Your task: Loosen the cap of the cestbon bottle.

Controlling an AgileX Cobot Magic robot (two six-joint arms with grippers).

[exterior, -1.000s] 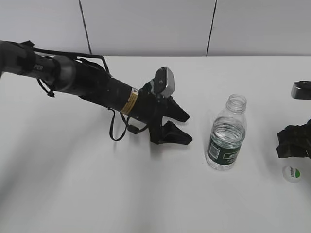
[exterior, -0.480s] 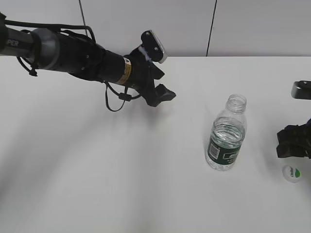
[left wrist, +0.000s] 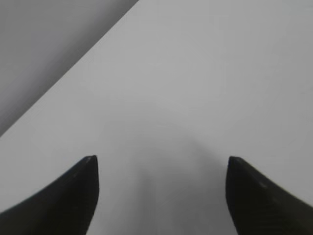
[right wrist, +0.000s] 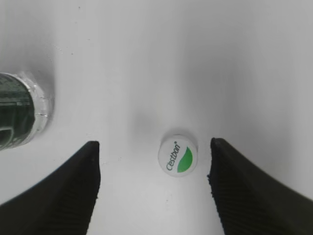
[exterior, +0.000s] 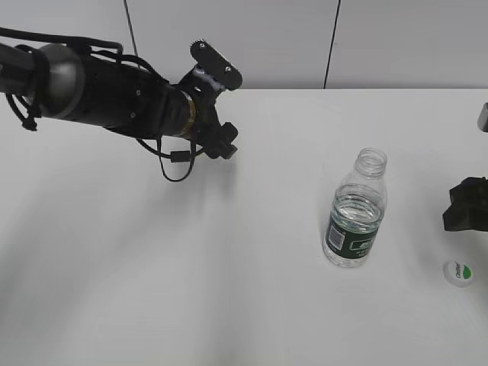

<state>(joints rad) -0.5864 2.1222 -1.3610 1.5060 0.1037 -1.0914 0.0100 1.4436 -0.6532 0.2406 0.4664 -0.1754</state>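
Observation:
The cestbon bottle (exterior: 356, 213) stands upright on the white table with its neck open; its green label edge shows in the right wrist view (right wrist: 19, 115). The cap (exterior: 458, 272) lies flat on the table to the bottle's right, green patch up, also in the right wrist view (right wrist: 178, 155). My right gripper (right wrist: 154, 147) is open and empty above the cap, at the exterior view's right edge (exterior: 467, 210). My left gripper (exterior: 221, 141) is raised at the back left, far from the bottle; it is open and empty over bare table in the left wrist view (left wrist: 161, 160).
The white table (exterior: 229, 267) runs to a grey panelled wall (exterior: 229, 38) at the back. The left arm's black body and cable (exterior: 114, 99) stretch across the back left.
My left arm has lifted off the table and pulled back to the upper left, away from the bottle. My right gripper has shifted slightly right and up. Bottle and cap have not moved.

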